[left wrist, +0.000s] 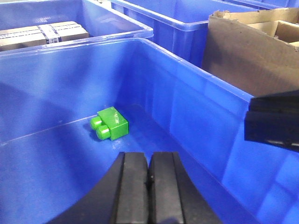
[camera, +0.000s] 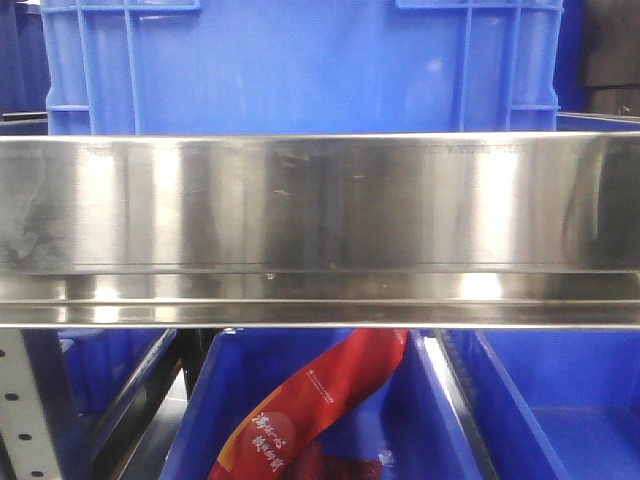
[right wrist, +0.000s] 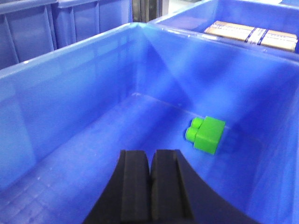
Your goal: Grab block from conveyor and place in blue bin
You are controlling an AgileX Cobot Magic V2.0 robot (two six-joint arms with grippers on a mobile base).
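A green block [left wrist: 111, 123] with two studs lies on its side on the floor of the blue bin [left wrist: 196, 88], near a far corner. The right wrist view shows the same block [right wrist: 207, 134] in the bin [right wrist: 70, 70]. My left gripper [left wrist: 149, 163] hangs over the bin, shut and empty, with the block beyond its tips. My right gripper [right wrist: 151, 161] is also shut and empty above the bin floor, the block ahead and to its right. A black part of the other arm [left wrist: 273, 122] juts in at the right of the left wrist view. The conveyor is out of view.
A steel rail [camera: 320, 230] spans the front view, with a blue crate [camera: 300, 60] behind and blue bins [camera: 560, 400] below, one holding a red packet [camera: 310, 400]. Neighbouring bins hold cardboard boxes [left wrist: 42, 33] [right wrist: 254, 33]. A brown carton [left wrist: 252, 51] stands beside the bin.
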